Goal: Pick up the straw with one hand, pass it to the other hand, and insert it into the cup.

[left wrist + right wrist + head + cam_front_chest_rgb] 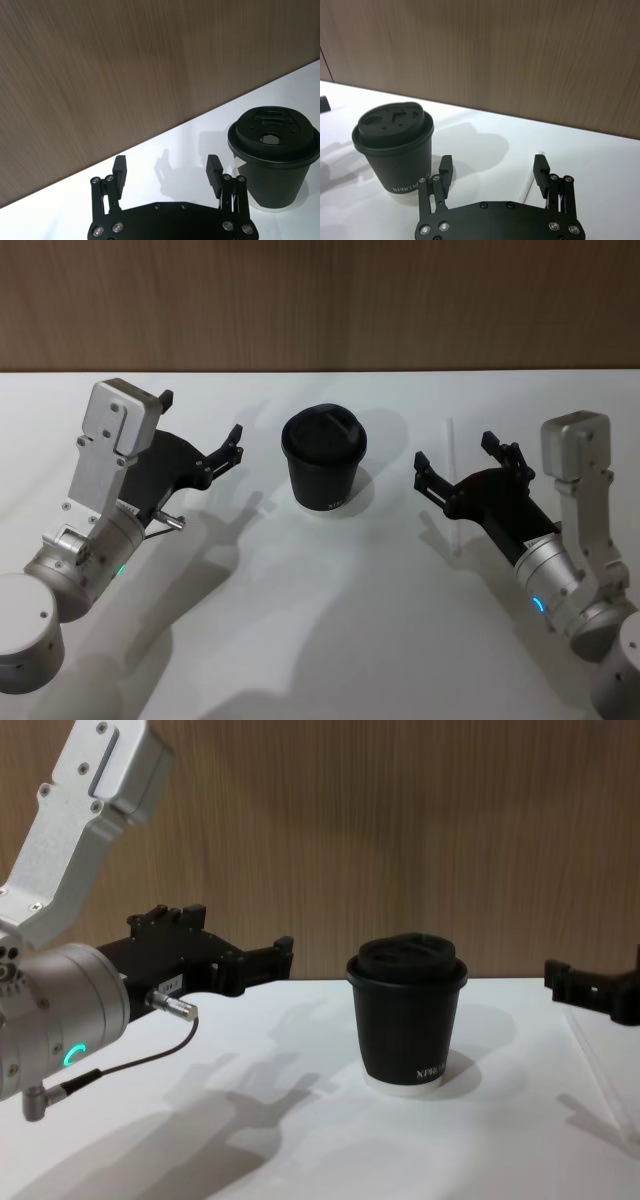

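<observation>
At the pick-up step, with the straw (451, 438) flat on the counter (330, 630) at 3 o'clock from the cup (323, 462), ungrasped. Hovering over it: right claw (458, 454), spread wide and empty, pitched forward and down. Next, probably: lower, straddle the straw, pinch. At 9 o'clock, left claw (200, 418), likewise spread, raised, waiting.

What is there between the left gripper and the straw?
The cup stands between the left gripper and the straw, as the head view shows.
</observation>
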